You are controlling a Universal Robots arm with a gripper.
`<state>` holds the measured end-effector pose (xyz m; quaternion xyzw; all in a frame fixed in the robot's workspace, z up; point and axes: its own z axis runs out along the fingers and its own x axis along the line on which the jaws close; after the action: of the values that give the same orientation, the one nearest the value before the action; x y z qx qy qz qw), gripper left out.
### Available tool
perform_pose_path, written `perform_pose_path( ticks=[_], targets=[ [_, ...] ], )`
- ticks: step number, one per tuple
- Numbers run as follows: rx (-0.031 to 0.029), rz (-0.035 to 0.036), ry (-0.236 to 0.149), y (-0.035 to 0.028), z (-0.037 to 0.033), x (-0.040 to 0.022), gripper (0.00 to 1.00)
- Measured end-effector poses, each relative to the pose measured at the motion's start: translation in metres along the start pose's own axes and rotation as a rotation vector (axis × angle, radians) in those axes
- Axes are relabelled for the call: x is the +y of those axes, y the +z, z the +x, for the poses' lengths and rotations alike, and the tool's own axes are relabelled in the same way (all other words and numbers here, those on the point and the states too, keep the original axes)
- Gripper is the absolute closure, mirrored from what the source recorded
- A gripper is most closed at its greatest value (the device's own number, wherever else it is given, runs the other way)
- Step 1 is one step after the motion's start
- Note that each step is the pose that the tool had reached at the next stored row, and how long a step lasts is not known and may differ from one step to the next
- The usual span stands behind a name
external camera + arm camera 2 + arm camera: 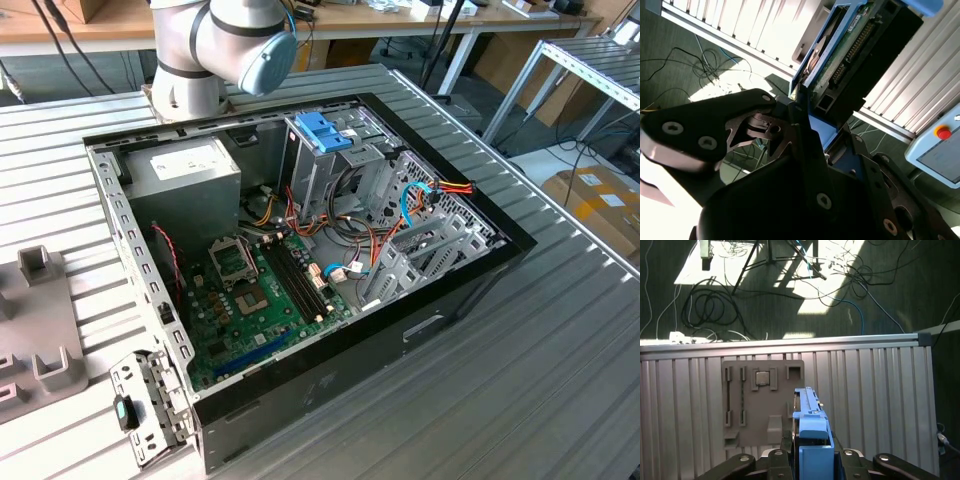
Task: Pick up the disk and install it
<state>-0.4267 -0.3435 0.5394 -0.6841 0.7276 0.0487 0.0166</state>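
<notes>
Holding the disk (812,432) edge-up, your gripper (801,117) is pinched tight on its blue frame (pick-up looks done, install not yet). Below lies the grey tray (760,400) on the ribbed table (880,390). Farther off stands the open computer case (300,270).

The tool (812,456) with the disk (810,420) hangs free above the table (875,390); cables (372,243) crowd the cage (312,180).

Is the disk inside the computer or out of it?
Out. In the first wrist view the gripper clamps the disk above the ribbed table.
</notes>
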Motion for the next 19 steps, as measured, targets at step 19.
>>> perform_pose_path(
  ticks=[19],
  targets=[
    [0.0, 0.0, 0.0, 0.0034, 0.0016, -0.0103, 0.63]
  ],
)
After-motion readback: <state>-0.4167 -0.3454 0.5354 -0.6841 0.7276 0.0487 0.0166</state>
